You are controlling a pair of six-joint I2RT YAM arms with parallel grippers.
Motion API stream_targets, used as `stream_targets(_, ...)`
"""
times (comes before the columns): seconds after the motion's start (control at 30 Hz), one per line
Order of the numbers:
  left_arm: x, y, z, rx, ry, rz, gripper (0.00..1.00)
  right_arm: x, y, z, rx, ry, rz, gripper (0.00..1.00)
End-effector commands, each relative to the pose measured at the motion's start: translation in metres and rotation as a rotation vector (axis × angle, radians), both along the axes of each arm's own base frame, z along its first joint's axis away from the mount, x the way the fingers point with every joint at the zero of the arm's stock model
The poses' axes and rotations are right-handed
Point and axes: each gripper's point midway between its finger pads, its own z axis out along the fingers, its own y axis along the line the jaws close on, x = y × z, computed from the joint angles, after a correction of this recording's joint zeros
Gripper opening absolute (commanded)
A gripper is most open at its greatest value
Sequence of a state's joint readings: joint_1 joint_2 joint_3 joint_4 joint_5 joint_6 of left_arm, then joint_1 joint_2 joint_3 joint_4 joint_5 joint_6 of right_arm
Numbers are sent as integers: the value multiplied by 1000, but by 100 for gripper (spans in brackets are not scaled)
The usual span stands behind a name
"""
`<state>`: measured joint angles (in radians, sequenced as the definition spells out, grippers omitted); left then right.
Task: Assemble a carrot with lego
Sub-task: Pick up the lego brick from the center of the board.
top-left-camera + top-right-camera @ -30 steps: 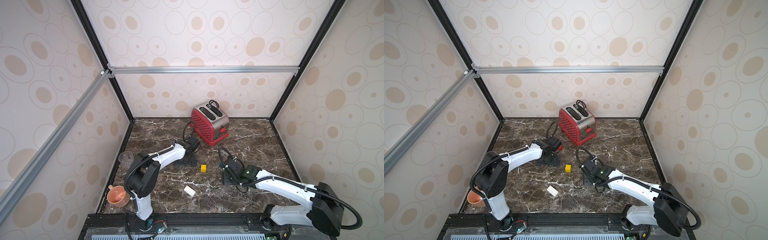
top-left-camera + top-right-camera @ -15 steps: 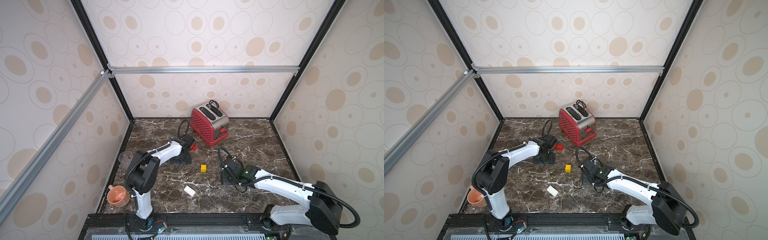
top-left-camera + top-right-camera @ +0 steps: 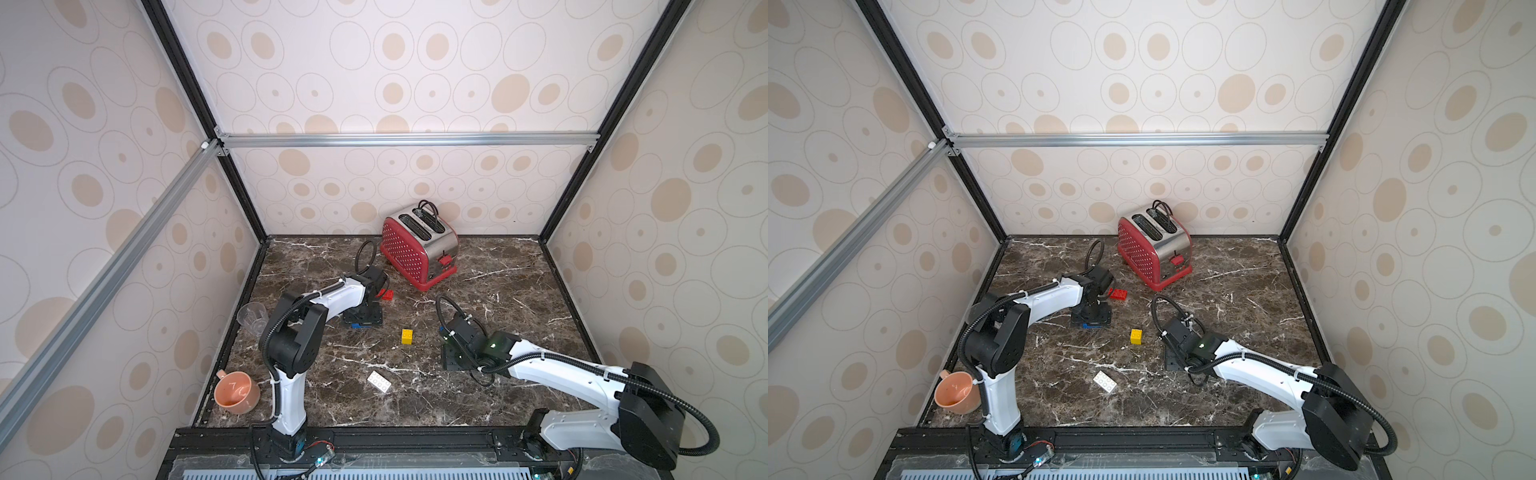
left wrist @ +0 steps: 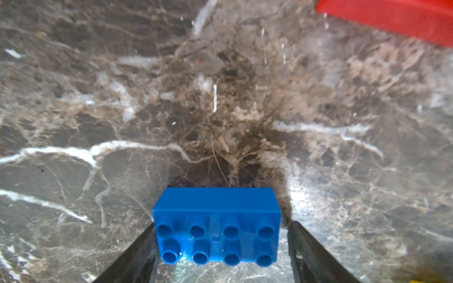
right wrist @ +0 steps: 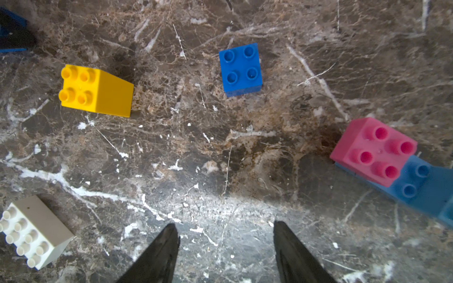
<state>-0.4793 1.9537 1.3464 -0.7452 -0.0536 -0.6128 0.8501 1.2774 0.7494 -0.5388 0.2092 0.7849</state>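
A blue two-by-four lego brick (image 4: pixel 217 220) lies studs up on the marble between the fingers of my left gripper (image 4: pixel 221 223). One finger touches its end and a thin gap shows at the other. In both top views only a blue sliver (image 3: pixel 356 326) shows under that gripper (image 3: pixel 361 320). A red brick (image 3: pixel 386 295) lies just beyond it. My right gripper (image 5: pixel 225 230) hangs open over bare marble. Around it lie a yellow brick (image 5: pixel 95 92), a white brick (image 5: pixel 34 230), a small blue brick (image 5: pixel 241 68) and a pink brick (image 5: pixel 375 152) joined onto a wider blue one (image 5: pixel 426 188). No assembled carrot shows.
A red and steel toaster (image 3: pixel 419 249) stands at the back of the table. A clear glass (image 3: pixel 252 318) and an orange cup (image 3: pixel 237 390) stand along the left edge. Patterned walls close in three sides.
My left gripper drew back from the red brick, uncovering it, and came down over the blue brick with its jaws narrowing. The right arm stayed still.
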Motion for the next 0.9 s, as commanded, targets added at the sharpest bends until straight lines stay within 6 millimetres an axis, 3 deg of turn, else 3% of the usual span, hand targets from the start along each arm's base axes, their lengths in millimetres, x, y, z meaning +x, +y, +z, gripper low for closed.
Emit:
stream_targets(0.0,8,4,4,13,-3,17,78,-4,-4,-7,-17,18,-13,65)
stream_targets(0.6,10,4,-2,26,18,24,68,-5,-6,-6,-18,13,-17,64)
stream_targets(0.87,10,7,9,25,-14,29,59,-6,-9,-7,-19,11,-22,64)
